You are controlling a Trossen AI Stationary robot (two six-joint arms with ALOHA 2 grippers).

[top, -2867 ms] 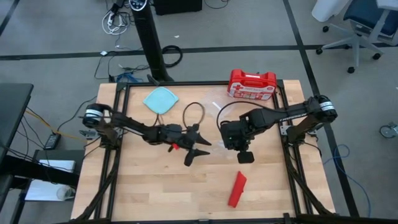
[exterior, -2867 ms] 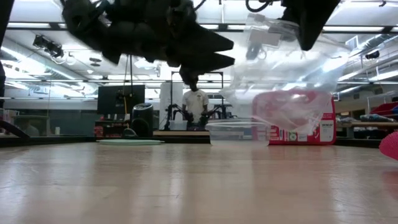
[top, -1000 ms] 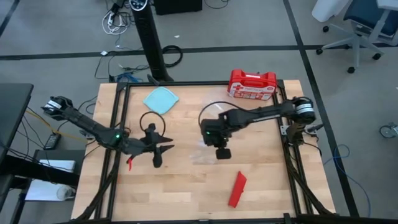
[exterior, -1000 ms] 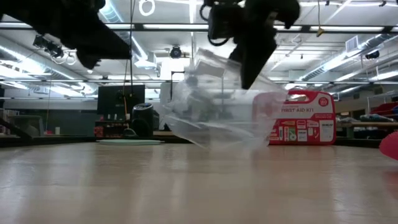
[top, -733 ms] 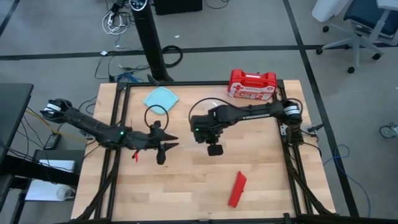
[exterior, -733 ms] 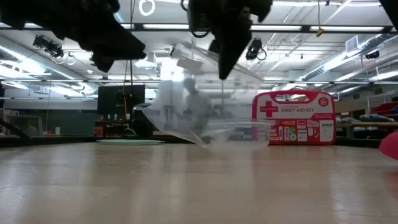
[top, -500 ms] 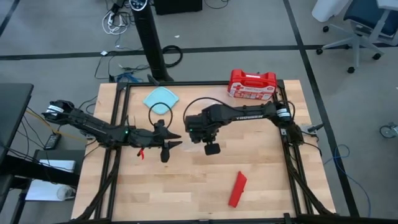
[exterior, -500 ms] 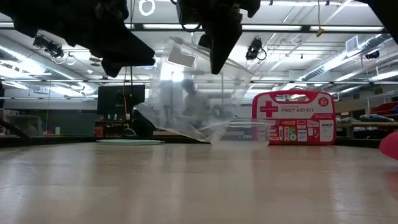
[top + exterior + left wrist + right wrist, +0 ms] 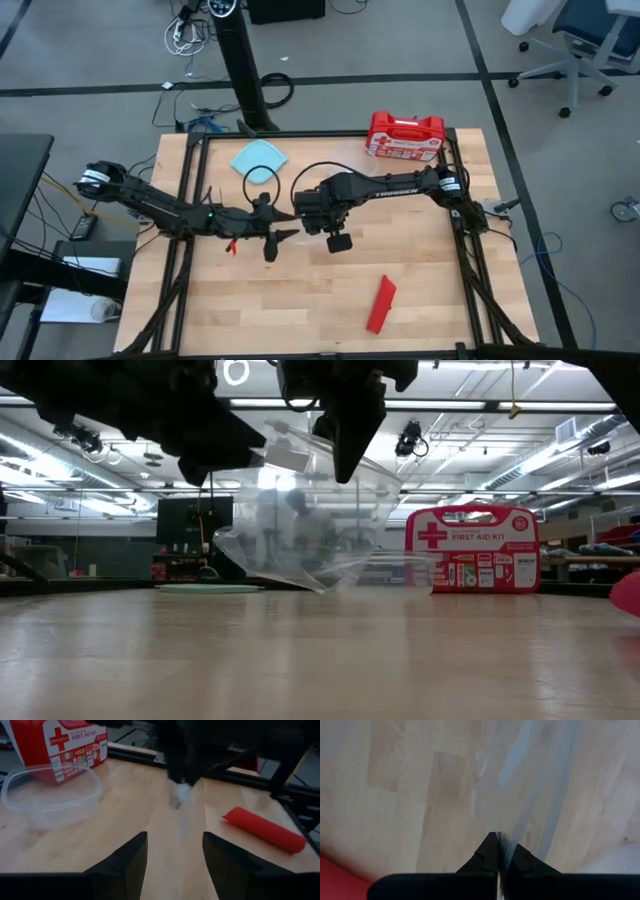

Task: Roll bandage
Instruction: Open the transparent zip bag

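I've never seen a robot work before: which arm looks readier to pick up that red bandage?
The left. Its gripper is open, though it faces the other gripper. The right gripper is shut on a clear plastic bag.

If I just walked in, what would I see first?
You'd first spot the clear plastic bag dangling above the middle of the table, pinched by the right gripper. The left gripper waits open beside it. Next you'd notice the red bandage lying near the front edge and the red first-aid kit at the back.
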